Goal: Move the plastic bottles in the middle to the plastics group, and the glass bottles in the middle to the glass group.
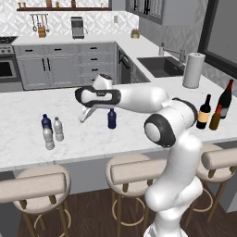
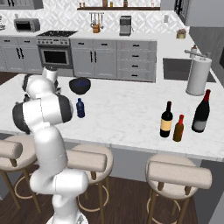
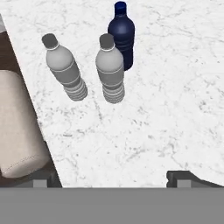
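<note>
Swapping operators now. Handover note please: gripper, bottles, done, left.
Gripper: open, empty, above the counter to the right of the plastics group.
Plastics group: two clear bottles and one blue, standing at the counter's left.
Blue plastic bottle: alone mid-counter, not yet moved.
Black-necked wine bottle: standing next to the amber bottle and red-necked wine bottle; looks placed.
Left: carry the blue bottle to the plastics group.

Plastic bottles: four, two blue point(image 1: 111, 118) point(image 1: 46, 121) and two clear point(image 1: 58, 129) point(image 1: 48, 138)
Glass bottles: three, two wine point(image 1: 203, 112) point(image 1: 225, 99) and one amber point(image 1: 215, 117)
Stools: three point(image 1: 36, 185) point(image 1: 135, 171) point(image 1: 221, 159)
Paper towel rolls: one point(image 1: 193, 70)
Bowls: one point(image 2: 80, 85)
</note>
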{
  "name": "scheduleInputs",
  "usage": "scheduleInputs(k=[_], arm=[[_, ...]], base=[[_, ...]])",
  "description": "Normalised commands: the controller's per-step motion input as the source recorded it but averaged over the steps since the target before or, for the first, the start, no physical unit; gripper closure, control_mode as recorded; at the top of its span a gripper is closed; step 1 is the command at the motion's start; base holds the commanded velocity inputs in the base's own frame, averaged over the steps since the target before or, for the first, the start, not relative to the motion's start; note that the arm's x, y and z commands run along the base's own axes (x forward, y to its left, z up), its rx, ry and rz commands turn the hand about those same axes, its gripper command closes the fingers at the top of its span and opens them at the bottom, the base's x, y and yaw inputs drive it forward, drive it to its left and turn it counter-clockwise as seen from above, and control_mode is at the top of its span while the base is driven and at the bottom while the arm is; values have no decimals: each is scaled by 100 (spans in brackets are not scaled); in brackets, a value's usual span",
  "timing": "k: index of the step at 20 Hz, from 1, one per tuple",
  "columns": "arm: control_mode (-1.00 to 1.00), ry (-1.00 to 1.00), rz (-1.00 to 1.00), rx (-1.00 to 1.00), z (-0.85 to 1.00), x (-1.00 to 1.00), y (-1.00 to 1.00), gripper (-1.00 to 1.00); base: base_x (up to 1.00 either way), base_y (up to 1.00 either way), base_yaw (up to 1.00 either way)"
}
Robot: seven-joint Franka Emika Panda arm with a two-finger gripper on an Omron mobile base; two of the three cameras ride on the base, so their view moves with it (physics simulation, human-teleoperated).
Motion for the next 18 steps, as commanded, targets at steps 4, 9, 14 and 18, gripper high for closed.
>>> scheduleInputs(k=[4, 9, 14, 18], arm=[[-100, -1, -7, 0, 25, -46, -98, -100], [-100, 0, -14, -9, 66, -14, -56, -100], [-100, 0, -23, -21, 62, 0, -52, -100], [-100, 7, -33, -15, 5, 0, -41, -100]], base=[[0, 0, 0], [0, 0, 0], [0, 0, 0], [0, 0, 0]])
